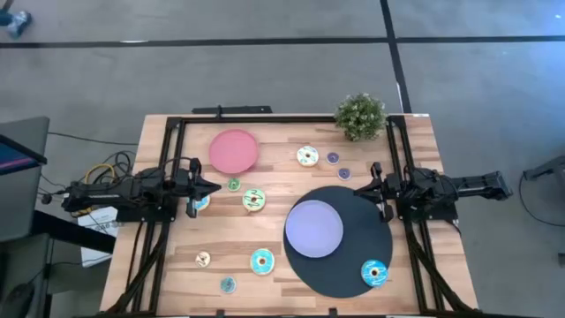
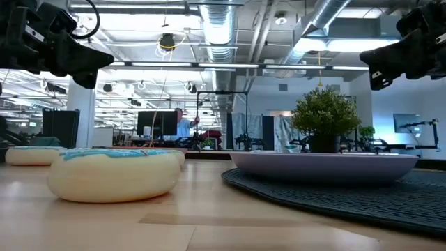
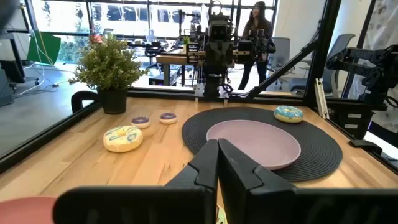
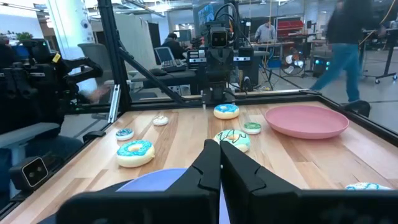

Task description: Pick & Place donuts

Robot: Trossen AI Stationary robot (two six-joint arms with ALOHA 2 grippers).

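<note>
I'm hovering my left claw (image 1: 212, 185) clenched, empty, over the bench's (image 1: 274, 212) left edge; right claw (image 1: 360, 187) clenched, empty, at the right edge. Donuts (image 1: 253, 200) are lying scattered mid-bench, one sitting on the mat (image 1: 353, 265).

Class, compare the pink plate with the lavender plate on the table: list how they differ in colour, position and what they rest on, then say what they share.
Colour: the pink plate is pink; the lavender plate is pale purple.
Support: the pink plate sits directly on the bare wooden table; the lavender plate sits on a dark round mat.
Position: the pink plate lies nearer the left gripper, the lavender plate nearer the right gripper.
Shared: both are round, flat-lying and hold no donut.
</note>
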